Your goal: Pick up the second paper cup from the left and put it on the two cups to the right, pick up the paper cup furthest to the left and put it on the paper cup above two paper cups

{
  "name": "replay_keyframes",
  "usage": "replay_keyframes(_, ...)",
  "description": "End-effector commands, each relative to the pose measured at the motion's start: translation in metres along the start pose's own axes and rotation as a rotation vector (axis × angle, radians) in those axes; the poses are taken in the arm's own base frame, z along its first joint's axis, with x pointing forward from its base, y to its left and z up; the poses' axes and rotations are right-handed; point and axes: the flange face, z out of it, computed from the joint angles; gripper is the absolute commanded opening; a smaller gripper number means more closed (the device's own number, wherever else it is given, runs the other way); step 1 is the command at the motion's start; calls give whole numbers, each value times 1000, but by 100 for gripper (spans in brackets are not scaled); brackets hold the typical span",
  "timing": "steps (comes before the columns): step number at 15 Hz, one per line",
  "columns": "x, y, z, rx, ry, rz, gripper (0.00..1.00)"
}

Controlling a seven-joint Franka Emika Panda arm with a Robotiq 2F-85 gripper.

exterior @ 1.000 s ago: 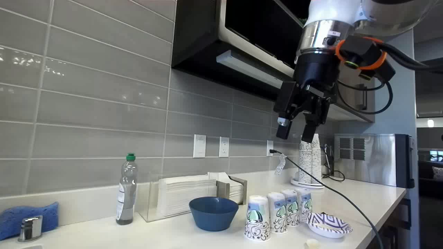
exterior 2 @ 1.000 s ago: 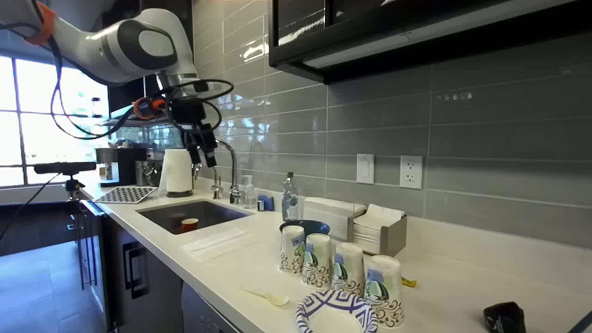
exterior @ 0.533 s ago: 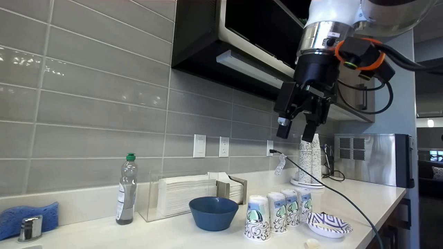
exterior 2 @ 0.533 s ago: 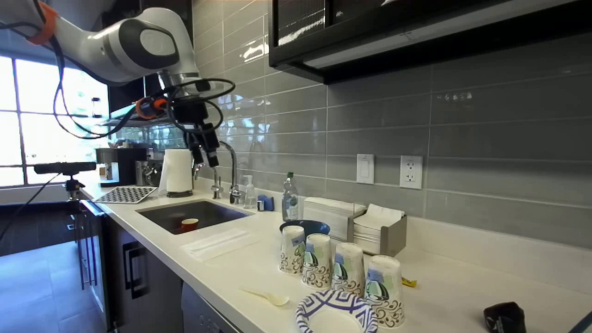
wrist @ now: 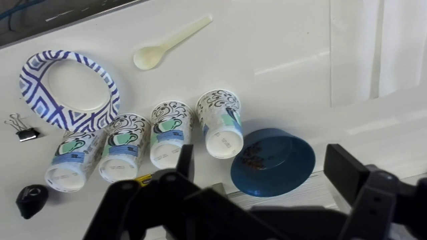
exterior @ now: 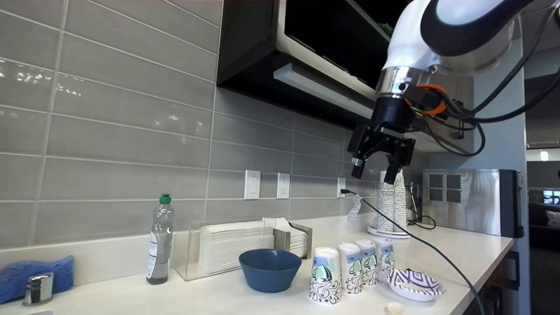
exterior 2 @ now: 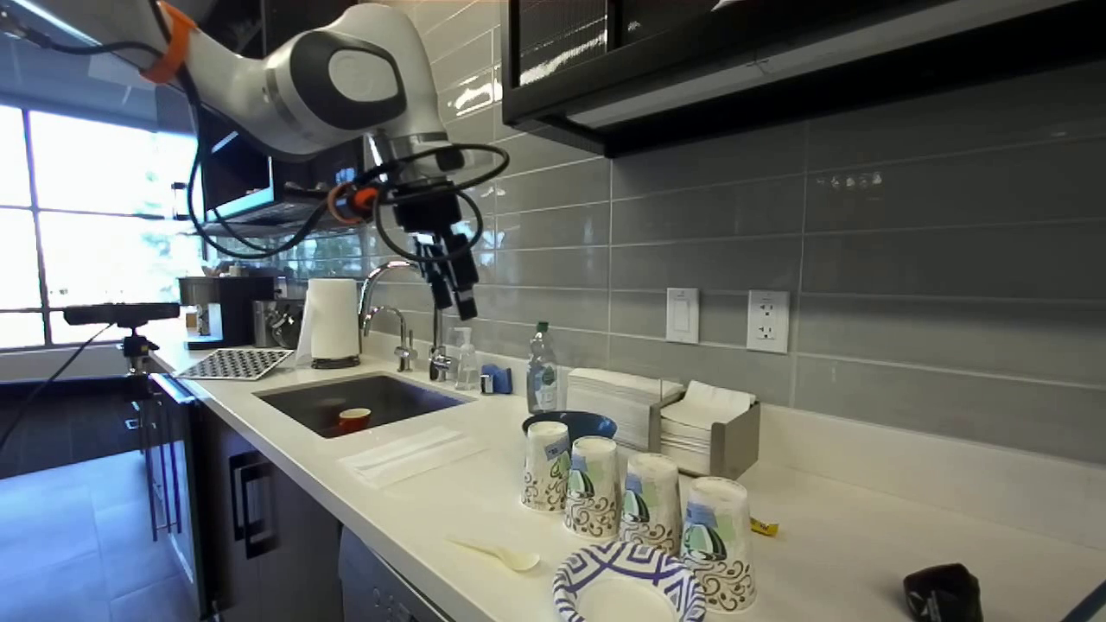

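Several white paper cups with a blue-green pattern stand upside down in a slanting row on the counter. The cup furthest left is beside the blue bowl; it also shows in the wrist view. Right of it is the second cup from the left, also in the wrist view. The two cups to the right stand behind the patterned dish; they are partly covered by it in the wrist view. My gripper is open and empty, well above the counter.
A blue bowl with dark bits inside touches or nearly touches the left cup. A patterned dish, a spoon, napkin holders, a soap bottle and a binder clip are around. A cable hangs at the right.
The arm has moved towards the cups: rightward in an exterior view, and farther off with the wrist lower in an exterior view. The gripper stays open. The cups have not moved.
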Motion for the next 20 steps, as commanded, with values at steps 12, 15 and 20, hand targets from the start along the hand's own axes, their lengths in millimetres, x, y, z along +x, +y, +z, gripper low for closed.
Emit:
replay_keyframes(12,46,48,70,-8,-66,140,100)
replay_keyframes(15,54,67,86,-9,-93,195,100)
replay_keyframes(20,66,90,114,-17,-113,271,100)
